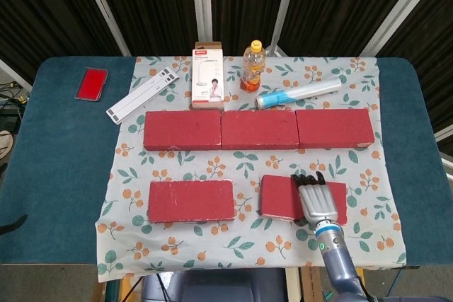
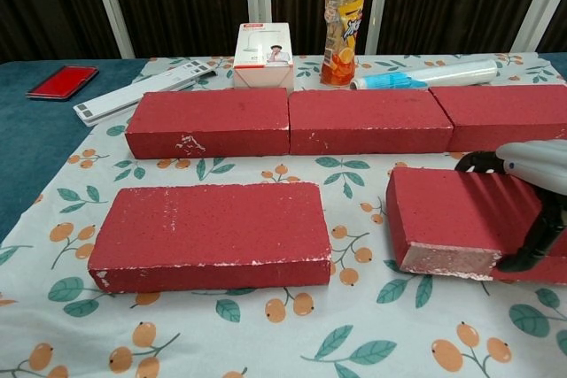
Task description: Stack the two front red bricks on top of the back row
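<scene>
The front right red brick [image 1: 279,197] [image 2: 447,219] is gripped by my right hand [image 1: 317,201] [image 2: 530,190], with fingers over its far edge and the thumb at its near side. Its left end looks flat on the cloth. On the left, the other front red brick [image 1: 191,200] [image 2: 208,232] lies flat and untouched. Behind them, the back row is made of three red bricks end to end: left [image 1: 182,129], middle [image 1: 259,129] and right [image 1: 334,127]. The head view shows only a fingertip of my left hand, at its left edge.
Behind the back row stand a white box [image 1: 208,84] and an orange drink bottle [image 1: 253,66]. A blue-and-clear tube [image 1: 297,93] and a white strip [image 1: 141,94] lie nearby. A red case [image 1: 92,83] rests on the blue table at the far left.
</scene>
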